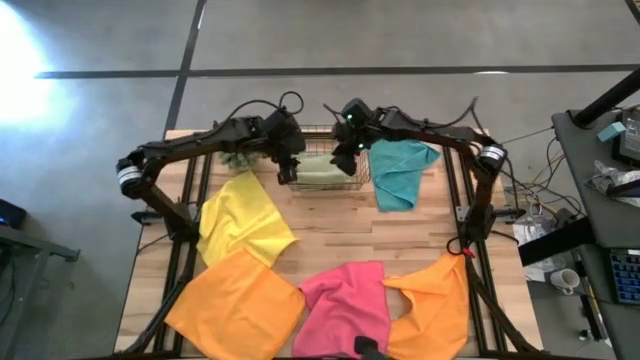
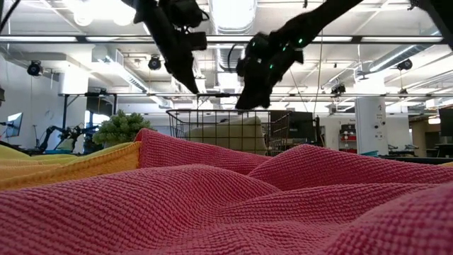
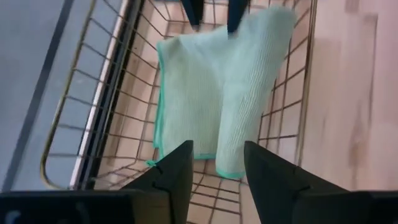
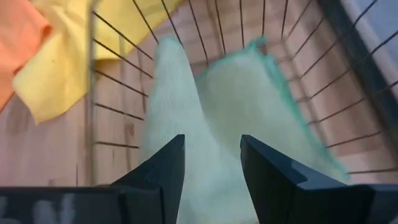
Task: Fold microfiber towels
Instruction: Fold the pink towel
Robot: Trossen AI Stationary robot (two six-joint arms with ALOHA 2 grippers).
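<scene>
The wooden bench (image 1: 400,240) carries a wire basket (image 1: 352,180) at its far middle, with a green plant ball (image 1: 236,159) to the basket's left. A teal towel (image 1: 398,172) lies just right of the basket. A yellow towel (image 1: 243,222) lies on the left, overlapping an orange towel (image 1: 235,305) at the near left. A pink towel (image 1: 347,305) lies near middle, a second orange towel (image 1: 435,305) near right.

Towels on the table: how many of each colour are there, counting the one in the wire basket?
Orange towels: 2
Yellow towel: 1
Pink towel: 1
Teal towel: 1
Sage green towel, in the wire basket: 1
Total: 6
</scene>
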